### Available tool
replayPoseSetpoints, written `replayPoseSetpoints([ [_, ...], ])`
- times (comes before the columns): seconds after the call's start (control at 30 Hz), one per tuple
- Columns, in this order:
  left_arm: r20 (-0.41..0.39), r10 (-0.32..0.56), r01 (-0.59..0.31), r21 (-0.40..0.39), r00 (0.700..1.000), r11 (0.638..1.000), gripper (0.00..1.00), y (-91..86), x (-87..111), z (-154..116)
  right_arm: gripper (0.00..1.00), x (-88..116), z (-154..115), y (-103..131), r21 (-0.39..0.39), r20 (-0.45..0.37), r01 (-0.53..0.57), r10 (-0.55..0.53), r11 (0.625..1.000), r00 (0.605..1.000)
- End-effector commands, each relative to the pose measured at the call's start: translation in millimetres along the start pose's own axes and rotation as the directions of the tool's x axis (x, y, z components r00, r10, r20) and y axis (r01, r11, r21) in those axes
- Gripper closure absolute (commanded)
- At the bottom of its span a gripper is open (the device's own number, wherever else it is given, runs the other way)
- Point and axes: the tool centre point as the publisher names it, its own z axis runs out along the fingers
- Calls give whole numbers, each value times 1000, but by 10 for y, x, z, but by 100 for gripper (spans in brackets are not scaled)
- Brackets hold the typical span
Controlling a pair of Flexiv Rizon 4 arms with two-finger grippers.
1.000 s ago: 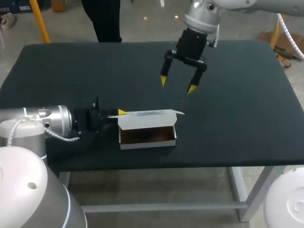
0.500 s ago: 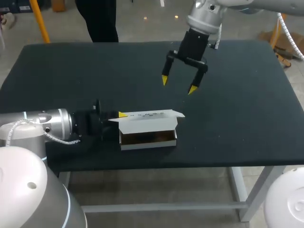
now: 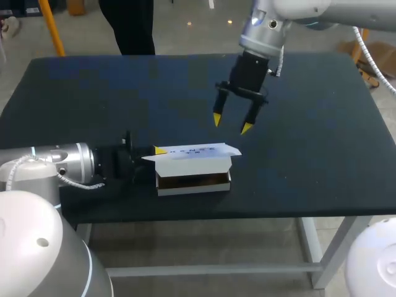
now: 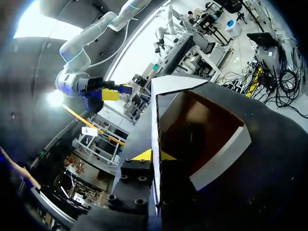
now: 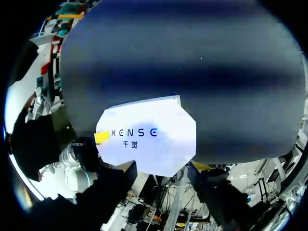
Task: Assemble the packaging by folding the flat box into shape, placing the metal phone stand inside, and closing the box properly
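Bracing the left end of the white cardboard box (image 3: 193, 183) on the black desk (image 3: 322, 154), the left gripper (image 3: 158, 150) may have clamped the raised lid (image 3: 192, 152); I couldn't tell. The right gripper (image 3: 231, 124) hung above and behind the box, fingers (image 3: 246, 127) apart, presumably to fold that lid shut.

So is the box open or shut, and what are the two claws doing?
box: folded up, not closed yet.
lid: half raised over the box.
left gripper: shut on the lid's end.
right gripper: open, empty, above the table behind the box.
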Motion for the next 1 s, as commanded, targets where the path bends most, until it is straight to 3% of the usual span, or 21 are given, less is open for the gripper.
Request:
replayPoseSetpoints([
  [0.03, 2, 1, -1, 6, 1000, 1000, 100, 25, 33, 13, 61, -63, 92, -3, 9, -13, 13, -13, 1000, 1000],
  [0.1, 2, 2, -2, 8, 1000, 1000, 100, 28, 39, 16, 65, -78, 138, -5, 15, -15, 36, -36, 999, 999],
  [0.23, 2, 6, -6, 14, 1000, 1000, 100, 34, 41, 15, 63, -100, 242, 19, 29, -23, 55, -54, 998, 998],
  [0.5, 3, 15, -15, 23, 1000, 1000, 100, 45, 55, 15, 70, -126, 402, 65, 68, -27, 76, -74, 995, 997],
  [1.0, 0, 18, -18, 36, 1000, 999, 100, 54, 73, 27, 60, -179, 497, 66, 76, -28, 115, -114, 990, 993],
])
